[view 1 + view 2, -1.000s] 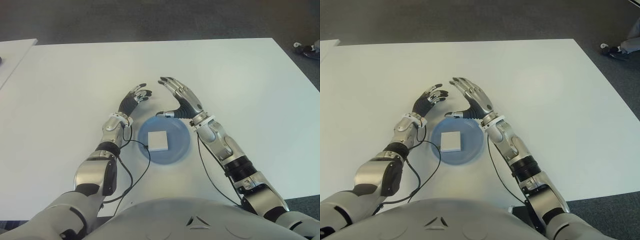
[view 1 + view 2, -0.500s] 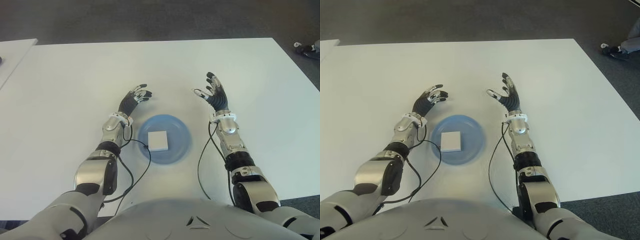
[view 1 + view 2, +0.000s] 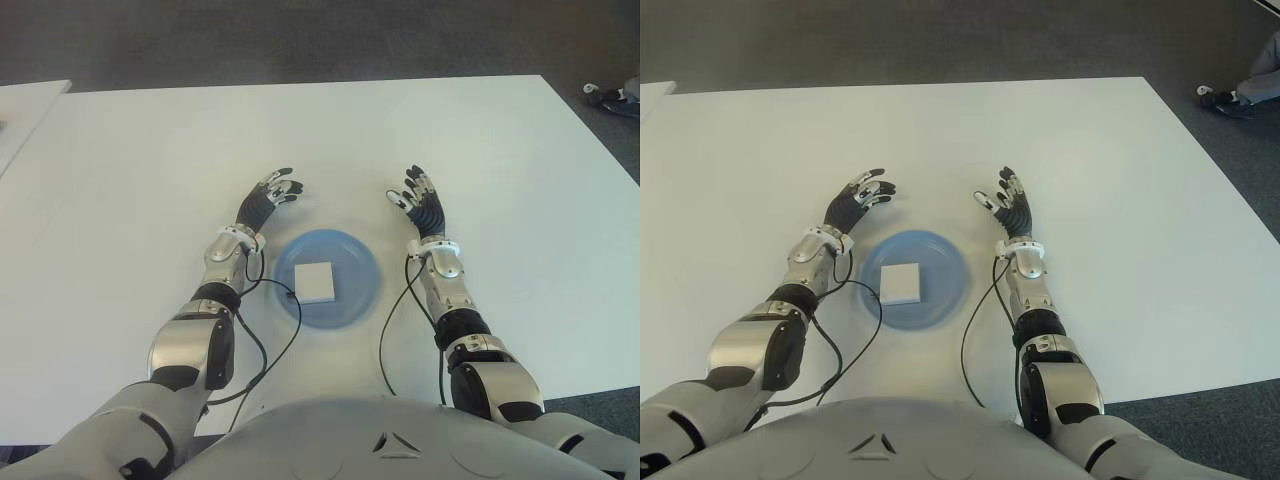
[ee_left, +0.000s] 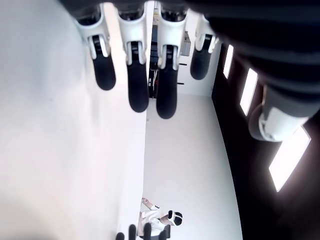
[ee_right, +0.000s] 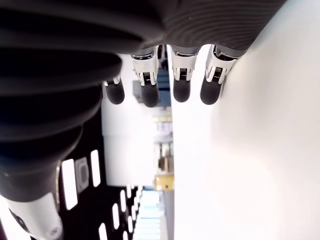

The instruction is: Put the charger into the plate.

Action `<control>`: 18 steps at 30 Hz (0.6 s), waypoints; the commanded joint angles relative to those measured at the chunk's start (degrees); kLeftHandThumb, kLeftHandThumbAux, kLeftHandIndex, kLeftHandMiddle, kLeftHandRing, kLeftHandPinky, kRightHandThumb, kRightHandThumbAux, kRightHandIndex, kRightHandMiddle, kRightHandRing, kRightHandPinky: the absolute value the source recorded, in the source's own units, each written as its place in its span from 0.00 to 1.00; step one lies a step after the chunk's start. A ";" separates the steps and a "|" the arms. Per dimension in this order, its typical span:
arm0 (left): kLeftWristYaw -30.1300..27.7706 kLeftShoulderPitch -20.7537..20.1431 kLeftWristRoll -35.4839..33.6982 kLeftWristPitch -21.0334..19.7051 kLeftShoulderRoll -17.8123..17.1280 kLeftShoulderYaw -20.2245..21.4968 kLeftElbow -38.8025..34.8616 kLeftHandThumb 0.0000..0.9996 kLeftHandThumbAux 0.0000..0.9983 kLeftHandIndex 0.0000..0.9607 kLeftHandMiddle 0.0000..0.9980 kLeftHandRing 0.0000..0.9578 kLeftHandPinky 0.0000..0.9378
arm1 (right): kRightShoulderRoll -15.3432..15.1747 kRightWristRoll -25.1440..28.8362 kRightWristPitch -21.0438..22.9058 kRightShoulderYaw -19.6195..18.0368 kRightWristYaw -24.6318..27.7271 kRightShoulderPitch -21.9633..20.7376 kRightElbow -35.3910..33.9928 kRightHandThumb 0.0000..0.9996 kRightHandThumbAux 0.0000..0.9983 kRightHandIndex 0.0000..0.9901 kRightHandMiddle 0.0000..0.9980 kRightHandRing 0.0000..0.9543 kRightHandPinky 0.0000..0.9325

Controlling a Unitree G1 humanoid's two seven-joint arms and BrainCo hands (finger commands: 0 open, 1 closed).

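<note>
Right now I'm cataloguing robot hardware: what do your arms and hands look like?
Silver-grey jointed arms with black bands. The left hand and right hand are dark, with silver finger segments, black fingertips and white wrist cuffs. A thin black cable trails along each forearm.

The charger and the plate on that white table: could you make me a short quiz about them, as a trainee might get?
1. True or false: the white charger lies inside the blue plate.
2. Which hand holds the charger? A) left hand B) right hand C) neither
3. Fill in: the plate lies on the white table ______ the two hands, nearer the robot's body than their fingertips.

Key: 1 true. 2 C: both hands are open with fingers spread and hold nothing, the left hand beside the plate's left, the right hand beside its right. 3 between.
</note>
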State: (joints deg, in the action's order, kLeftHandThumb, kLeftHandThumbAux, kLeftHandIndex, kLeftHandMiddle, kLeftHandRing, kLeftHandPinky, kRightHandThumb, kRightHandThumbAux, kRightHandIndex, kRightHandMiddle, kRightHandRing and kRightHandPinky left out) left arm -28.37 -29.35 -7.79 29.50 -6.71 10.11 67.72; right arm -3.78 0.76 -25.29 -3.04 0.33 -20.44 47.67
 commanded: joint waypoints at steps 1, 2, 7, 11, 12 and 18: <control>1.17 1.75 1.13 -1.71 -0.05 -0.47 1.75 0.00 0.46 0.13 0.30 0.29 0.24 | -0.94 -2.97 1.00 1.44 -0.62 0.90 4.50 0.02 0.76 0.05 0.08 0.05 0.06; 1.15 1.79 1.08 -1.72 -0.09 -0.42 1.72 0.00 0.46 0.12 0.29 0.28 0.24 | -1.01 -3.38 0.95 1.69 -0.68 0.88 4.96 0.01 0.77 0.05 0.07 0.05 0.06; 0.92 1.93 0.46 -1.89 -0.13 0.11 1.59 0.02 0.46 0.08 0.22 0.22 0.21 | -1.39 -4.64 1.32 2.69 -0.20 0.71 7.50 0.00 0.79 0.04 0.06 0.05 0.06; 1.50 1.98 0.17 -1.93 -0.12 0.51 1.44 0.03 0.46 0.06 0.16 0.17 0.18 | -1.59 -5.08 1.40 3.06 0.23 0.43 9.22 0.00 0.80 0.04 0.05 0.04 0.05; 1.74 1.99 0.17 -1.85 -0.10 0.59 1.40 0.03 0.47 0.05 0.15 0.16 0.17 | -1.65 -5.15 1.42 3.13 0.33 0.33 9.67 0.00 0.80 0.04 0.05 0.04 0.05; 3.27 2.40 0.47 -0.31 -0.12 0.71 0.98 0.04 0.48 0.01 0.09 0.10 0.13 | -1.93 -5.28 1.27 3.48 1.23 -0.17 12.02 0.00 0.81 0.03 0.04 0.03 0.03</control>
State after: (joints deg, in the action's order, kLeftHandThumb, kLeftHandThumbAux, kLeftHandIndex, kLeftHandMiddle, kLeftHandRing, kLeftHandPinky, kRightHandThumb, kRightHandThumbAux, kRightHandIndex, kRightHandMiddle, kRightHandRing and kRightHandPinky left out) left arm -26.47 -28.99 -7.86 30.16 -6.71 10.66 67.68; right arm -6.13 -3.58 -27.74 -0.39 0.13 -23.75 55.13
